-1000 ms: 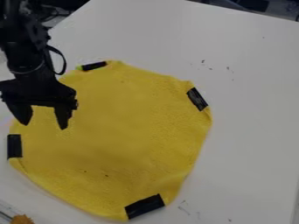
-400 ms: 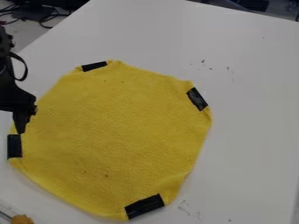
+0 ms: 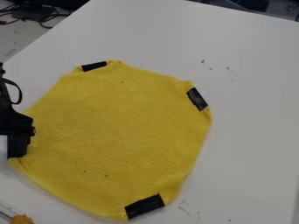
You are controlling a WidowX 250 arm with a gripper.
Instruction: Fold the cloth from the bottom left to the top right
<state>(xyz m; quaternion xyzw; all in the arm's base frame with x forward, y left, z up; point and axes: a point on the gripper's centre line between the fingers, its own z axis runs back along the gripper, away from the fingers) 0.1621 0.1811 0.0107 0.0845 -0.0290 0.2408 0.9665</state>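
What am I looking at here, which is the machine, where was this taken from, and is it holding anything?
The machine is the black robot arm at the left edge; the gripper is its grasping end. The picture comes from a fixed camera looking down at a slant. On the white table lies a yellow cloth, spread out and not folded, with strips of black tape at its upper left, right and bottom. The gripper is at the cloth's left edge, but I cannot tell whether it has hold of it.
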